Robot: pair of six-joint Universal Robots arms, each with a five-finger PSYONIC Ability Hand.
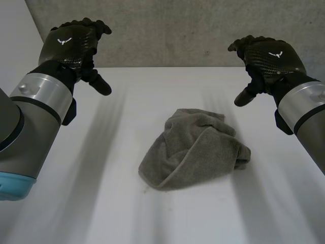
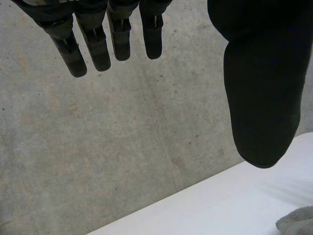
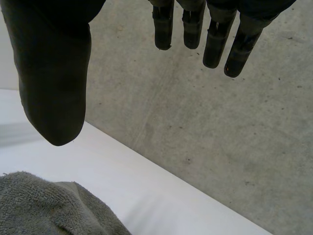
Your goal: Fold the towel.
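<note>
A grey towel (image 1: 195,150) lies in a crumpled heap near the middle of the white table (image 1: 91,203), a little toward the robot's right side. Its cloth is bunched and rolled over itself, with a rounded fold along the near edge and a thicker lump at the far right.

The left hand (image 1: 73,48) hangs in the air above the far left part of the table, well apart from the towel. In the left wrist view its fingers (image 2: 100,46) reach out almost straight, the thumb (image 2: 261,88) stands wide of them, and nothing is between them. A small bit of the towel (image 2: 298,223) shows on the table past the thumb.

The right hand (image 1: 269,56) hangs above the far right part of the table, also clear of the towel. In the right wrist view its fingers (image 3: 215,41) are relaxed and spread from the thumb (image 3: 54,73), holding nothing. The towel (image 3: 44,205) lies on the table below the thumb, not touching it.

A rough concrete wall (image 1: 177,30) stands behind the table's far edge.
</note>
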